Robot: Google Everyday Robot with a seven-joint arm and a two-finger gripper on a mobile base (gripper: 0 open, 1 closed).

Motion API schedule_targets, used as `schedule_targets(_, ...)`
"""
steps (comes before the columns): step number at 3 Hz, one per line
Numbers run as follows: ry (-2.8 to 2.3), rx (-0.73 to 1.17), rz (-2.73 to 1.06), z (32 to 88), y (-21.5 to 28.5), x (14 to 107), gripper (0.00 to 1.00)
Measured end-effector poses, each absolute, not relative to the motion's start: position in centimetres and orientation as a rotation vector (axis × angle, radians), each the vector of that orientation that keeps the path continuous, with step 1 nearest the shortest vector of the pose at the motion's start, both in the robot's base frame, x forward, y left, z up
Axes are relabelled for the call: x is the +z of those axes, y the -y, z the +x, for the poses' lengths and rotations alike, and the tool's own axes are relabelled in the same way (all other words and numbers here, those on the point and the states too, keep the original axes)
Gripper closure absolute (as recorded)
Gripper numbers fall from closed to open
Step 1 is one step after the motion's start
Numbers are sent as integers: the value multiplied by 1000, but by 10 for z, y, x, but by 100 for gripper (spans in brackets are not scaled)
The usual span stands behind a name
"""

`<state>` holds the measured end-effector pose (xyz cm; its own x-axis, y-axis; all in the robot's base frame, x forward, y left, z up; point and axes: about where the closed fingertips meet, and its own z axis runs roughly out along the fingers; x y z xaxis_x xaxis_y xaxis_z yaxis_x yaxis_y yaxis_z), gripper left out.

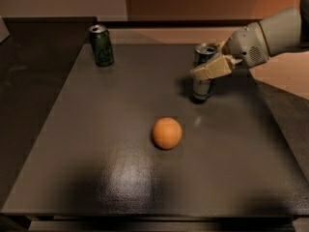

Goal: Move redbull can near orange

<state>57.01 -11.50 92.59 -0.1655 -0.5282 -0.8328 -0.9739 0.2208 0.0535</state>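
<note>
Watching through the 1 camera from my station, I am seeing the gripper (205, 70) sitting over the right rear part of the dark table (96, 144), where it is clamping on the redbull can (203, 89). 1 beige finger (212, 68) is lying across the front of the can at about its middle. The 2nd one is hiding behind the can, so I am judging the grip from the way the hand is wrapping around it. The can is standing upright, with its silver top showing above the finger and its lower part showing below. I am not able to tell if its bottom is touching the table or hanging just over it; a dark shadow is lying on the surface at its left side in the view. The grey arm (270, 33) is reaching in from the right edge of the view, above the table border. The orange (167, 133) is resting near the middle of the table, in front of the can and a little to the left in the view, apart from it with bare surface between the 2. A green can (101, 45) is standing upright at the left rear corner, well apart from both the gripper and the orange.
</note>
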Motion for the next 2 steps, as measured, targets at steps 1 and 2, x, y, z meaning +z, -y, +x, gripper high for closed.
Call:
schedule_targets(1,-1722,899,-1439,545,98,928,100)
schedule_targets(2,-1654,968,-1479,526,85,926,100)
